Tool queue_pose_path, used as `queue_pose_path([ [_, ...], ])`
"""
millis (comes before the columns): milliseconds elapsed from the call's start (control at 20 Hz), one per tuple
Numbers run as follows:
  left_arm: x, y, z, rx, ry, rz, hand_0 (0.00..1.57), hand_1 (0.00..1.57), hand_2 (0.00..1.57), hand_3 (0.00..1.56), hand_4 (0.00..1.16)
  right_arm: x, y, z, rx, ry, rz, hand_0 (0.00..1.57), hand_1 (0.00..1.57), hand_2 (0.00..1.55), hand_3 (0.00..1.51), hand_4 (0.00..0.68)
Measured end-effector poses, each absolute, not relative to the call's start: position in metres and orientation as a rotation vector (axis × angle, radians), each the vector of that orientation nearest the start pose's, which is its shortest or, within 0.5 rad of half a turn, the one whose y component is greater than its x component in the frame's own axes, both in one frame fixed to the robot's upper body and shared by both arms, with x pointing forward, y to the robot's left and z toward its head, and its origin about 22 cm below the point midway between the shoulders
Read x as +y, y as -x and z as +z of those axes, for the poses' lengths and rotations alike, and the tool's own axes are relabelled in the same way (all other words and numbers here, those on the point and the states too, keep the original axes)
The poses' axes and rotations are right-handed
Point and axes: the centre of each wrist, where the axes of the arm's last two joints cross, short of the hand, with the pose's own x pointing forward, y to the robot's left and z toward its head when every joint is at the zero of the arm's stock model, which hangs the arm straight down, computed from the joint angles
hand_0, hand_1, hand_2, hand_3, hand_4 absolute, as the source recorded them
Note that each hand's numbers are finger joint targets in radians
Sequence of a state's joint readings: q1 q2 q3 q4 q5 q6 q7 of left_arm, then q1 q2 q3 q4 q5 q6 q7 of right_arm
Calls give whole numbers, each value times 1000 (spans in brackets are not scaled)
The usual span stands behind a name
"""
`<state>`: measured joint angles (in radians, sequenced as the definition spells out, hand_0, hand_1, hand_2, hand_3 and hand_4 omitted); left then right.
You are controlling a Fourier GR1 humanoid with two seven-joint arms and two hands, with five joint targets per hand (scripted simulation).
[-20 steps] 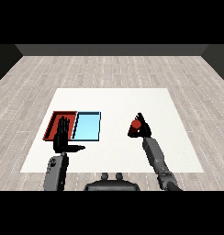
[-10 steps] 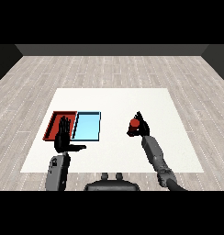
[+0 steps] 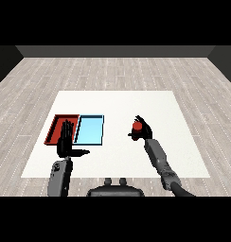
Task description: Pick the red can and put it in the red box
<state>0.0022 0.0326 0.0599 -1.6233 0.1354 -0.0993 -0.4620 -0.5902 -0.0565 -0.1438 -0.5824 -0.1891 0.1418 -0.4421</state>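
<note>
The red can (image 3: pixel 137 128) stands upright in my right hand (image 3: pixel 144 131), whose fingers and thumb curl round it, right of the table's middle. The red tray (image 3: pixel 57 125) lies at the left of the table, with the light blue tray (image 3: pixel 90 129) touching its right side. My left hand (image 3: pixel 65 142) is raised with straight fingers and the thumb stuck out, in front of the red tray's near edge, and it hides part of that tray. The can is well to the right of both trays.
The white table (image 3: pixel 117 106) stretches wide behind and to the right of the trays. Grey plank floor surrounds it. My right forearm (image 3: pixel 158 157) comes in from the lower right.
My right hand has carried the red can a short way to the left, toward the trays. The left hand has stayed where it was.
</note>
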Motion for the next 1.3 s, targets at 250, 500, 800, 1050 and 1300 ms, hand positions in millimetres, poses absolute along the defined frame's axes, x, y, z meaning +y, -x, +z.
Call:
queue_pose_path([
  [250, 259, -241, 14, -2090, 103, 70, 0, 0, 0, 0, 0, -205, -353, -69, -1554, -151, -18, 1541, 1541, 1472, 1417, 575],
  [500, 252, -243, 14, -2096, 105, 73, 0, 0, 0, 0, 0, -197, -358, -67, -1551, -95, 23, 1528, 1528, 1472, 1420, 551],
  [800, 258, -235, 23, -2087, 100, 76, 0, 0, 0, 0, 0, -194, -358, -65, -1533, -62, 59, 1550, 1550, 1473, 1409, 552],
  [1050, 254, -238, 13, -2095, 98, 82, 0, 0, 0, 0, 0, -194, -359, -62, -1547, -38, 61, 1529, 1529, 1470, 1395, 580],
  [1300, 248, -242, 16, -2085, 111, 80, 0, 0, 0, 0, 0, -199, -366, -45, -1618, -38, 52, 1544, 1544, 1468, 1381, 586],
])
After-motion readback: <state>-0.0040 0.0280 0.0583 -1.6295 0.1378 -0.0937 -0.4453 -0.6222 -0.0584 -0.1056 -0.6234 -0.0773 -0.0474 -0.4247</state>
